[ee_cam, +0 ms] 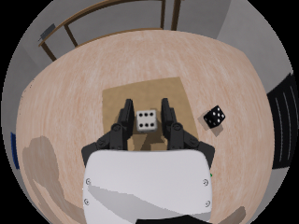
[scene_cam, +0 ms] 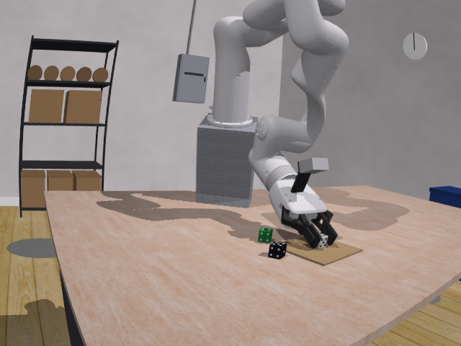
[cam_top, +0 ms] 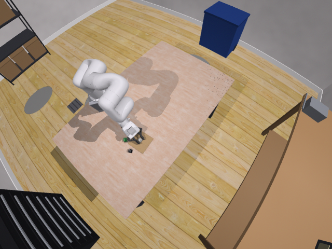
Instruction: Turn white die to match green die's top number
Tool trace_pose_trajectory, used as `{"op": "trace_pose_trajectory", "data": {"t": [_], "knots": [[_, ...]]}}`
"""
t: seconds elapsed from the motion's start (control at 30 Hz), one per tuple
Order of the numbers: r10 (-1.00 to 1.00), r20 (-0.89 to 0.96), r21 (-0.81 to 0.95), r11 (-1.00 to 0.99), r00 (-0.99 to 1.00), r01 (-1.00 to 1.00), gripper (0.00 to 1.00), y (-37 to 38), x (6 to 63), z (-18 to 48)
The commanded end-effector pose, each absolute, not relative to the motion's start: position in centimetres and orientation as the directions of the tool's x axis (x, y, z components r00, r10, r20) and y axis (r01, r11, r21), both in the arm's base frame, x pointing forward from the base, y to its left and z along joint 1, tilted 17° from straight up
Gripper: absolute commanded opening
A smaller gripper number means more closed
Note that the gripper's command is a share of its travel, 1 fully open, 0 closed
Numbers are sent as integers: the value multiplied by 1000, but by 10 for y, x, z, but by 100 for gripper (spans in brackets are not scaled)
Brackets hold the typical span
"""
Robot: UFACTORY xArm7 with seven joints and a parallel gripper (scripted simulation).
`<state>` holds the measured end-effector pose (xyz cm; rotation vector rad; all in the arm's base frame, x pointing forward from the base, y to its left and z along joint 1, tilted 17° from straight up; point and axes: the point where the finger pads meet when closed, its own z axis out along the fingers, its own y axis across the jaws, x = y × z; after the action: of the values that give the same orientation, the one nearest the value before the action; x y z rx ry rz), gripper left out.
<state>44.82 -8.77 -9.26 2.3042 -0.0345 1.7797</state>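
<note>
The white die (scene_cam: 323,241) sits on the brown mat (scene_cam: 328,253), between my gripper's (scene_cam: 322,238) two black fingers. In the wrist view the die (ee_cam: 148,119) shows a small gap to each finger (ee_cam: 148,111), so the gripper is partly open around it, low over the mat (ee_cam: 144,96). The green die (scene_cam: 265,235) lies on the table just off the mat's left edge. The black die (scene_cam: 277,249) lies in front of it, also off the mat, and shows in the wrist view (ee_cam: 215,116). The pips on top of the green die are too small to read.
The arm's grey pedestal (scene_cam: 225,163) stands behind the mat. In the overhead view the mat (cam_top: 141,144), the green die (cam_top: 125,139) and the black die (cam_top: 130,151) sit near the table's middle. A blue bin (cam_top: 223,26) stands beyond the far end.
</note>
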Motion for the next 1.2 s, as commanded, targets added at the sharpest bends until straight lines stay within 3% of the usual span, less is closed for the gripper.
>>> {"op": "trace_pose_trajectory", "data": {"t": [0.0, 0.83, 1.17], "knots": [[121, 958, 166, -973, 262, -158, 42, -86, 440, -90], [119, 956, 166, -973, 269, -158, 42, -78, 402, -80], [89, 910, 166, -973, 405, -158, 42, -76, 406, -67]]}}
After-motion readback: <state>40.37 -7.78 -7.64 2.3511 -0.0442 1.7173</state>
